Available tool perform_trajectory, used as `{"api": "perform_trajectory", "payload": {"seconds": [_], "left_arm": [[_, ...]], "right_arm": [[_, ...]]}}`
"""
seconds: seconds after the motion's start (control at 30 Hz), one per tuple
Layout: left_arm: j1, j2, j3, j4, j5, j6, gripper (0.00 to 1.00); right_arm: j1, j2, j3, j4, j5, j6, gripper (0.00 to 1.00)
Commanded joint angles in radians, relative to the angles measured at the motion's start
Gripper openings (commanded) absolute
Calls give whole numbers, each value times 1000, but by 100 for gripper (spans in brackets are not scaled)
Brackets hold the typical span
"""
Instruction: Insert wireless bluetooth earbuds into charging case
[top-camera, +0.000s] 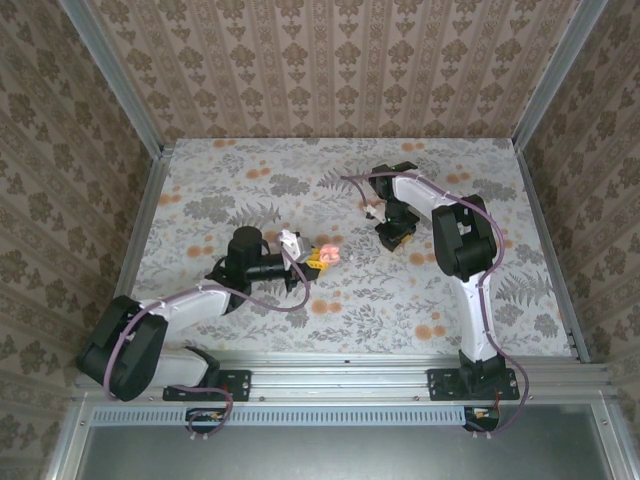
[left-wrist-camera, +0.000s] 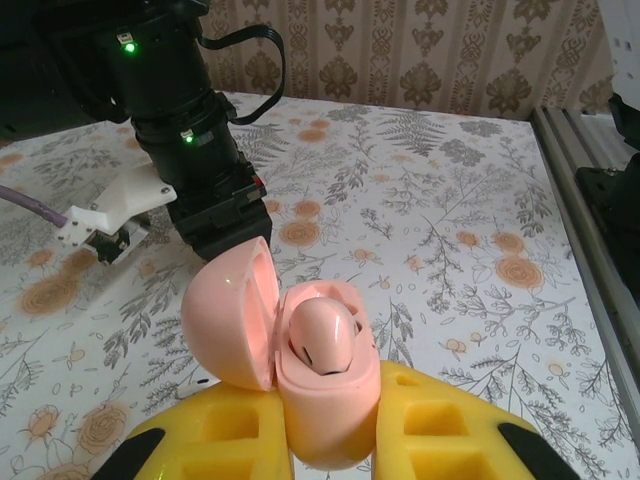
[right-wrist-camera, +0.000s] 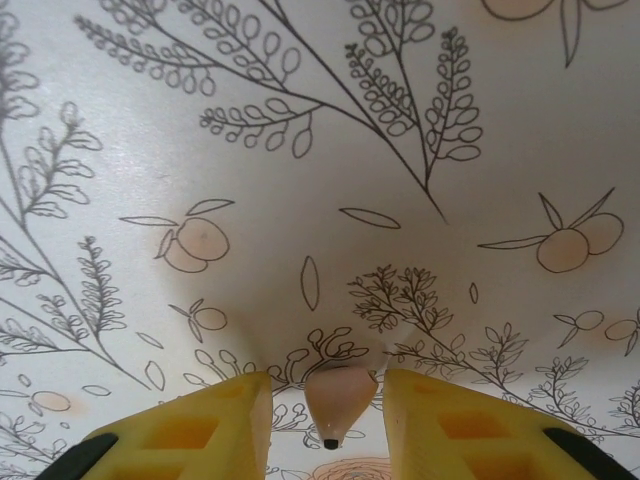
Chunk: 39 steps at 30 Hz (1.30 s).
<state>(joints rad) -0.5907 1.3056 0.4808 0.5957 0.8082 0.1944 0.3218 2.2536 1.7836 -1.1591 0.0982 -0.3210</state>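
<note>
The pale pink charging case (left-wrist-camera: 330, 405) is pinched upright between my left gripper's (left-wrist-camera: 328, 430) yellow fingers (left-wrist-camera: 200, 445). Its lid (left-wrist-camera: 225, 315) stands swung open to the left. One earbud (left-wrist-camera: 322, 335) sits in the case's well. From above, the case (top-camera: 329, 253) shows near the table's middle at the left gripper's (top-camera: 318, 258) tip. The other earbud (right-wrist-camera: 338, 398) lies on the flowered table, stem toward the camera. My right gripper (right-wrist-camera: 325, 415) straddles it, open, with a narrow gap on each side. The right gripper (top-camera: 395, 238) points down at the table right of the case.
The right arm's black wrist (left-wrist-camera: 195, 160) stands just behind the open lid. A metal rail (left-wrist-camera: 575, 210) runs along the table's edge, and patterned walls (top-camera: 330, 70) close in the back and sides. The flowered tabletop (top-camera: 240, 190) spreads flat around both arms.
</note>
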Motion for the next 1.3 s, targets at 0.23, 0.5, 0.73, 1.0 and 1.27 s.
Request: {"api": "perform_trajectory", "payload": {"seconds": [0.23,0.5,0.73,1.0,1.27], "left_arm": [[-12,21,34,-7,34,-6,18],[-14,27,41,-12,34,-7,18],[-17,41,46,-20,35,-6,17],[-18,55,44,-15,22,-8,17],[-20,93,44,4,-6,-13,17]], "right_arm": [[-16,15,7,-10,10,-15,29],[-23,-11,-34,40,-28,-7,28],[-25,-81,-92,110,-48,8,26],[-36,-194,-185,234,-128,56,26],[-37,-292,-310,387,-200,127,25]]}}
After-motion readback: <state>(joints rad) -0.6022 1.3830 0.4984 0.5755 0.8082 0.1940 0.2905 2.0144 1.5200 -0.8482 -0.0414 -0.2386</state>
